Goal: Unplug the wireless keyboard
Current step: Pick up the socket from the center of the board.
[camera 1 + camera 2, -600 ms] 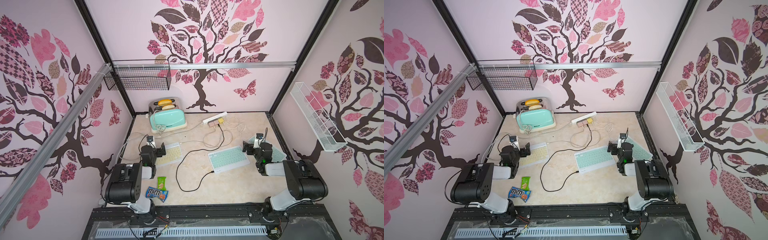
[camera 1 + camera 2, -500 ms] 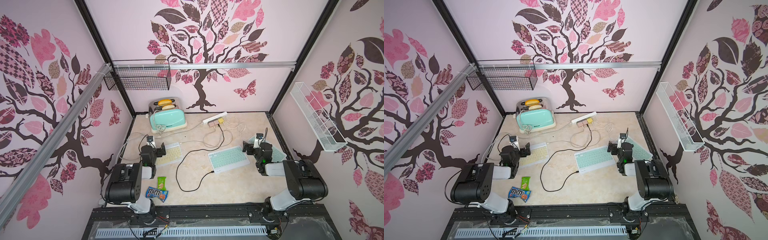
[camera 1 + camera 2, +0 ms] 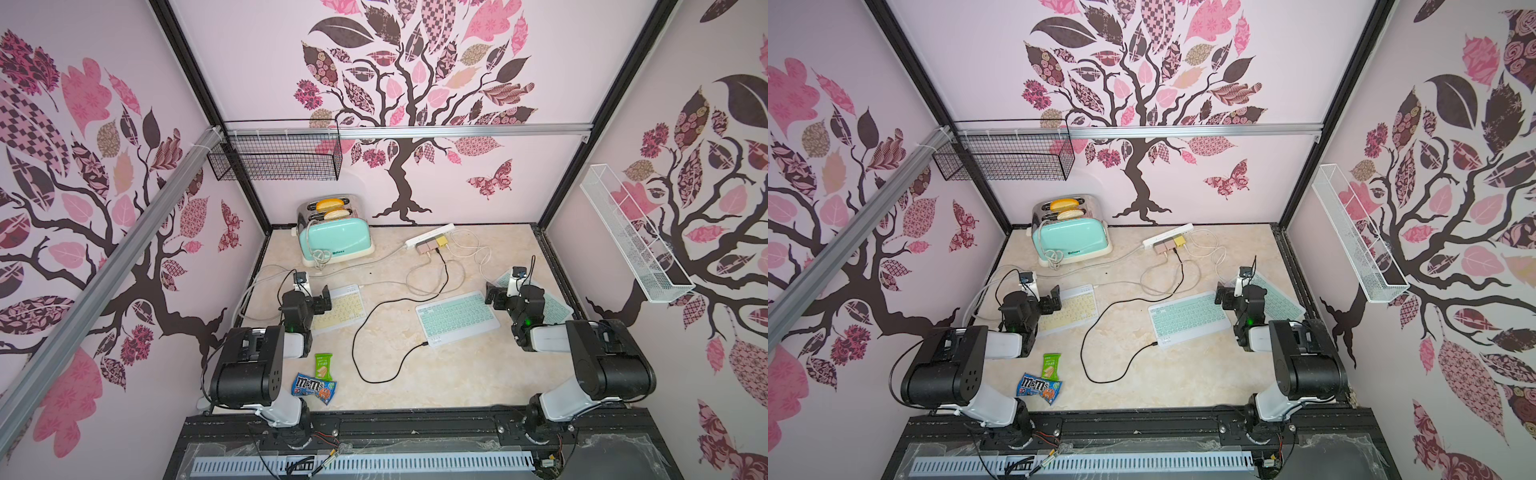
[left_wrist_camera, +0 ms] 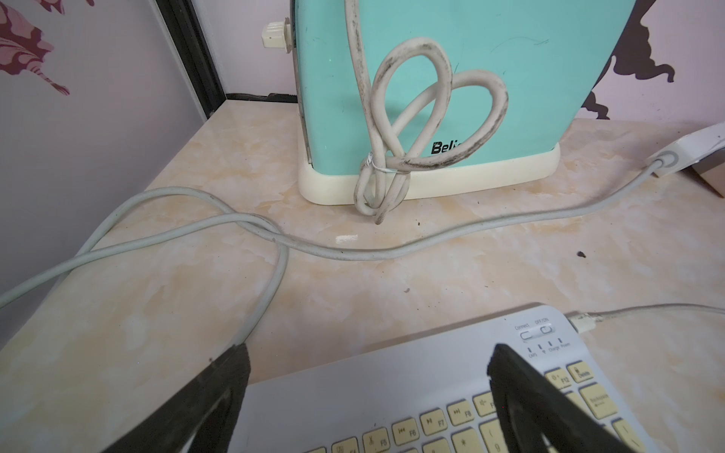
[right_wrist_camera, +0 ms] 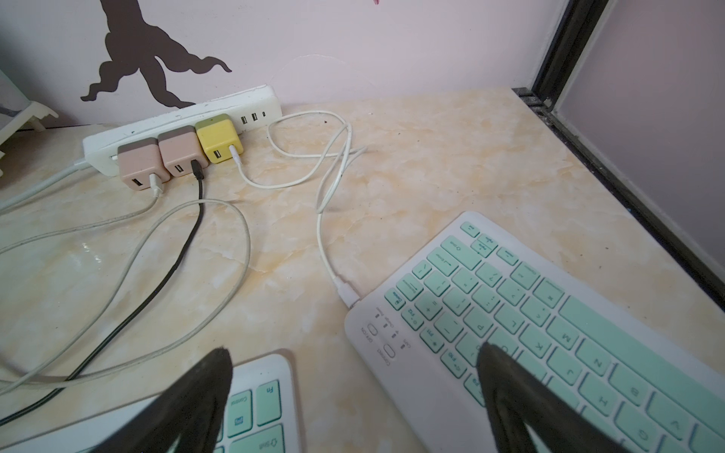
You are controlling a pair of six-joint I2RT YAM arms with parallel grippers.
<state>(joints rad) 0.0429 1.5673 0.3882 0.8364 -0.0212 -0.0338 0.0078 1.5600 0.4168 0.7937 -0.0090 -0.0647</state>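
Jaws on both arms stand spread and empty. Left gripper (image 4: 368, 353) hovers over the left end of the yellow keyboard (image 3: 340, 309), which has a white cable (image 4: 584, 323) plugged into its far corner. Right gripper (image 5: 353, 353) hangs between two mint boards: the middle keyboard (image 3: 457, 318), fed by a black cable (image 5: 201, 196), and the right keyboard (image 5: 569, 313), with a white lead (image 5: 345, 292) plugged in.

Two snack packets near front left; looped cables (image 3: 446, 272), perhaps overlapping, crowd the middle.
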